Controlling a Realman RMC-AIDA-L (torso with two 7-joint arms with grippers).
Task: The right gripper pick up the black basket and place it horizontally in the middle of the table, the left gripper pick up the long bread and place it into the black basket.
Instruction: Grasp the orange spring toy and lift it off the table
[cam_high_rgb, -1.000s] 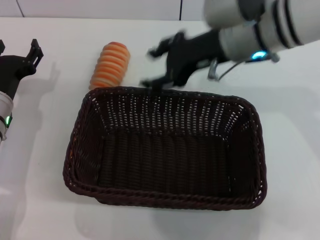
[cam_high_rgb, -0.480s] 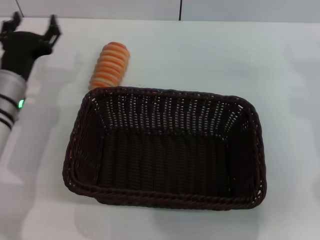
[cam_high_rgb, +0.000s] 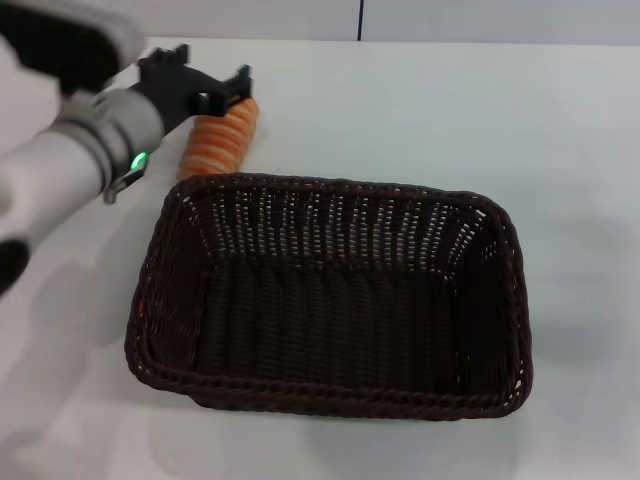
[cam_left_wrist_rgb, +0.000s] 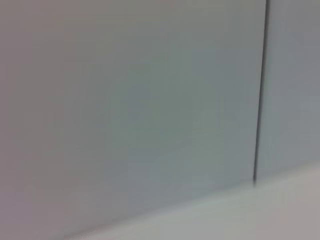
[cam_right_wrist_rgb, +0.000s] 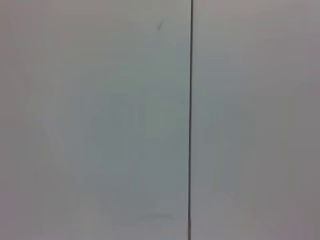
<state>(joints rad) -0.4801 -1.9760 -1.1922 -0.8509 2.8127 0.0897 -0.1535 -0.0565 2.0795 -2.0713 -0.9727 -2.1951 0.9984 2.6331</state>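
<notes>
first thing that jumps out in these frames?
The black basket fills the middle of the table, lying lengthwise and holding nothing. Behind its far left corner, the left gripper hangs open over the long bread, which lies on the table outside the basket. The right gripper is not in view.

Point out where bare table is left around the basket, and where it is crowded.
Bare table stretches behind and to the right of the black basket, and a strip lies along its left side. The crowded corner is back left: the long bread lies beside the basket's rim, with the open left gripper over its far end. The right gripper is out of view.
</notes>
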